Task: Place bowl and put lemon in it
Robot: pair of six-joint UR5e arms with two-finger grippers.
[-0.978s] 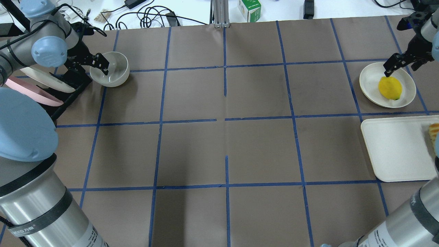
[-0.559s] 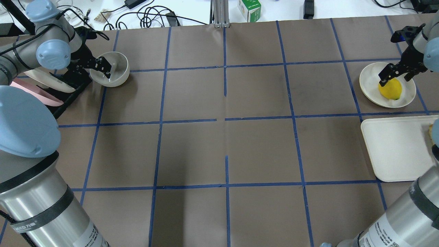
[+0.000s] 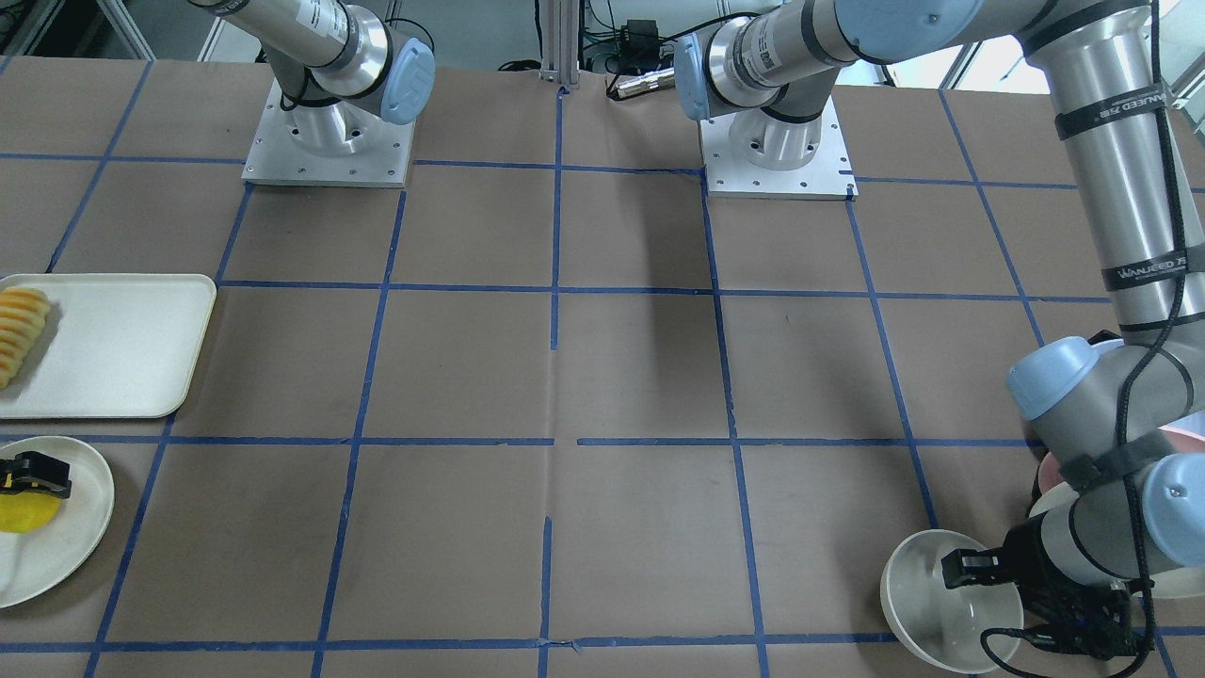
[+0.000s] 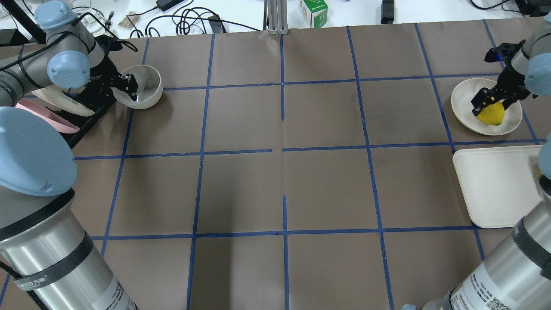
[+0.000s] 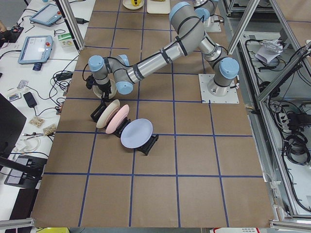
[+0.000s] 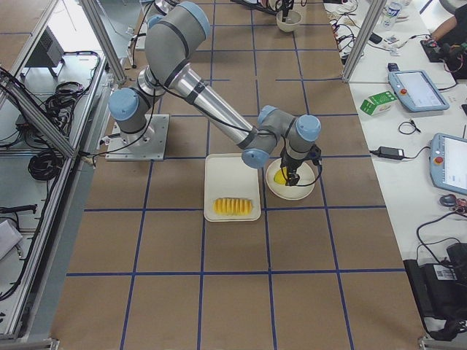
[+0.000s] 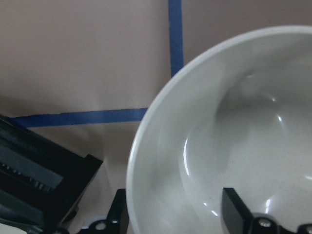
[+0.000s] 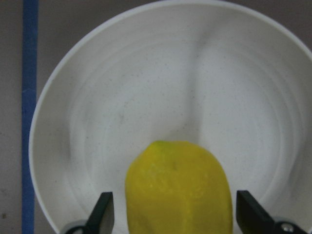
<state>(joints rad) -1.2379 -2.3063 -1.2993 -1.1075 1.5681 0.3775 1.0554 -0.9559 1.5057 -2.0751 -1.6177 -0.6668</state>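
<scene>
From the front we see our left claw (image 3: pixel 979 579) spread astride the bowl (image 3: pixel 918 612) rim at the desk (image 3: pixel 640 377) corner, ready to pinch it, while overhead and wrist views show our right claw (image 4: pixel 489 102) spread around the lemon (image 4: pixel 493 115) on its plate (image 4: pixel 465 94).

1. The arm tubes (image 3: pixel 1125 169) were bare silver metal, round in section.
2. The joint caps (image 3: pixel 1059 377) were pale blue and domed.
3. Black bands (image 3: pixel 1144 268) with white "WANJEED" lettering ringed the left arm's tube.
4. A thin black cable (image 3: pixel 1167 179) ran along that tube.
5. White printed labels (image 3: pixel 758 52) sat near the shoulders.
6. Square silver base plates (image 3: pixel 377 169) showed small screws along their edges.
7. The left gripper (image 7: pixel 178 212) and right gripper (image 8: pixel 174 214) had flat black fingers.
</scene>
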